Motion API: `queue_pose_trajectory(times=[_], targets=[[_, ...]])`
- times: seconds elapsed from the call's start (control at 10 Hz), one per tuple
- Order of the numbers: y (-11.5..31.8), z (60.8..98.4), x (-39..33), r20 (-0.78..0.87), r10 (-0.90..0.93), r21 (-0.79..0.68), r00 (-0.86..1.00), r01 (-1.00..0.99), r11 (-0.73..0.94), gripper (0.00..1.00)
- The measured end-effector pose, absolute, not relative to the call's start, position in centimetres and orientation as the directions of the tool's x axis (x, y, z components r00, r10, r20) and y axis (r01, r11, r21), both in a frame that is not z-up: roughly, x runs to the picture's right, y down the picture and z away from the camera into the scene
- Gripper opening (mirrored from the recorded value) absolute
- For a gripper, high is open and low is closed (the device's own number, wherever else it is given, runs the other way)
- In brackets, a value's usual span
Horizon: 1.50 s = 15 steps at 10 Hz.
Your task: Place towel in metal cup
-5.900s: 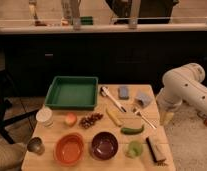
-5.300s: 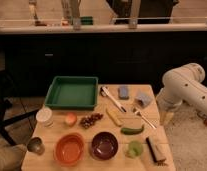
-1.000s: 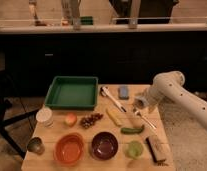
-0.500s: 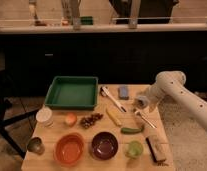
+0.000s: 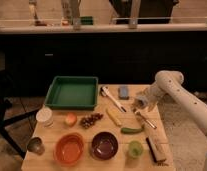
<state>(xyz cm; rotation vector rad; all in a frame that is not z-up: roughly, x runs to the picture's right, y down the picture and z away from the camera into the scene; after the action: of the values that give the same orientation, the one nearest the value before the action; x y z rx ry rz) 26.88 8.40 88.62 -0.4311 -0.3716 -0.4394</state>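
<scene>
At the table's (image 5: pixel 53 131) far right, I judge the gripper (image 5: pixel 142 101) to be at the towel (image 5: pixel 137 104) - hold I cannot tell - pickup stage; next, lift and carry to the metal cup (image 5: pixel 35 145), near left.

Reaching in from the right, the robot's white arm (image 5: pixel 179 92) holds its gripper (image 5: pixel 139 104) low over the right side of a cluttered wooden table (image 5: pixel 54 130), near a blue sponge (image 5: pixel 124 91). Well apart, at the front left corner, the metal cup (image 5: pixel 35 145) stands upright beside an orange bowl (image 5: pixel 69 149). A green tray (image 5: pixel 71 106) sits behind them.
</scene>
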Motion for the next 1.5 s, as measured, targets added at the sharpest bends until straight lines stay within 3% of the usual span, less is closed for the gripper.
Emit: queue_pose_trajectory(times=[1.5], targets=[[7.9,93.3,28.7,0.389,-0.259,-0.275,0.884,0.380,0.883,0.80]])
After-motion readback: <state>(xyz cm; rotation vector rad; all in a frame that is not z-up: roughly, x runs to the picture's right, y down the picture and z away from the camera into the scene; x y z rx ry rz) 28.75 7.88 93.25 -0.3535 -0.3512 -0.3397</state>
